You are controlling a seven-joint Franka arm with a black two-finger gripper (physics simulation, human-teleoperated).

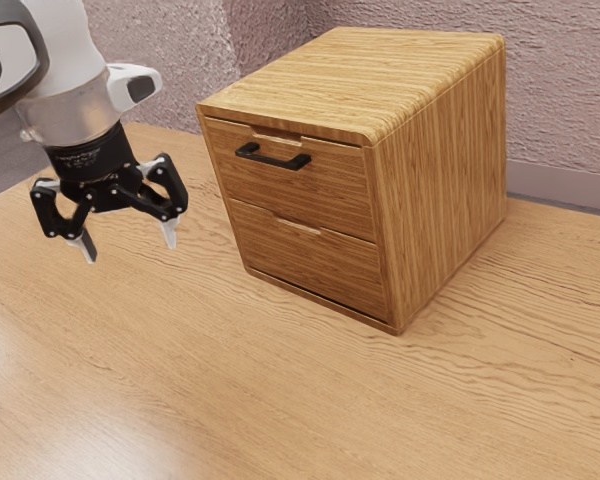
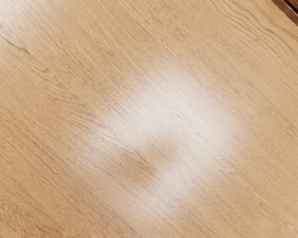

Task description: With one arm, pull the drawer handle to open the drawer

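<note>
Black drawer handle (image 1: 272, 157) sat high on the top drawer (image 1: 315, 195) front. The drawer was flush with the cabinet (image 1: 435, 170) face, closed. The lower drawer (image 1: 315, 258) beneath it was flush too. The cabinet stood on the table (image 1: 280, 400) toward its far edge, close to the wall (image 1: 570, 80). The claw (image 1: 128, 243) hung high above the table, well apart from the handle toward the exterior view's left, fingers spread wide and pointing down. In the wrist view a pale glare patch (image 2: 169, 134) lay on the wood under the claw.

Cabinet (image 1: 435, 170) stands on table (image 1: 280, 400), handle (image 1: 272, 157) on upper drawer (image 1: 310, 195).
</note>
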